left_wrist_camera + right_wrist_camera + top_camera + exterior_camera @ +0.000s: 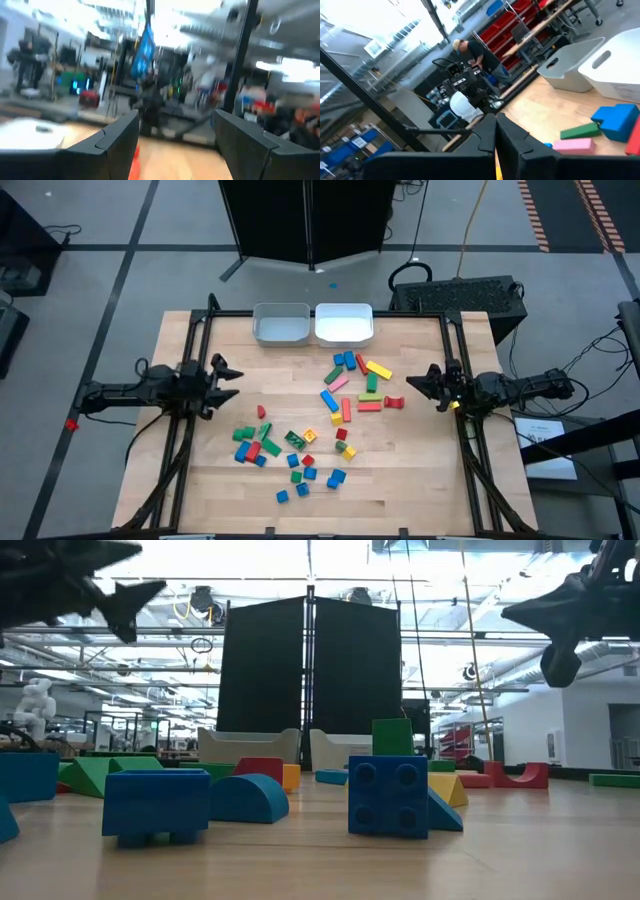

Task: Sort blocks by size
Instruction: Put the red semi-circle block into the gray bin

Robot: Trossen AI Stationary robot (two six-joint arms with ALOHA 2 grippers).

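Many small coloured blocks lie flat on the wooden table. One cluster (355, 385) of bars and cubes sits right of centre. A second cluster (290, 452) sits nearer the front edge. My left gripper (232, 381) hovers open and empty above the table's left part, clear of the blocks; its fingers stand apart in the left wrist view (175, 145). My right gripper (412, 381) hovers above the right part, its fingers shut and empty (496, 132). A pink bar (572, 145), a green bar (580, 131) and a blue block (617, 120) lie in front of it.
Two pale bins stand side by side at the far edge, a grey one (281, 323) and a white one (344, 322). The arms' dark frames run along the table's left (185, 430) and right (470, 450) sides. A person (470, 50) shows in the room behind.
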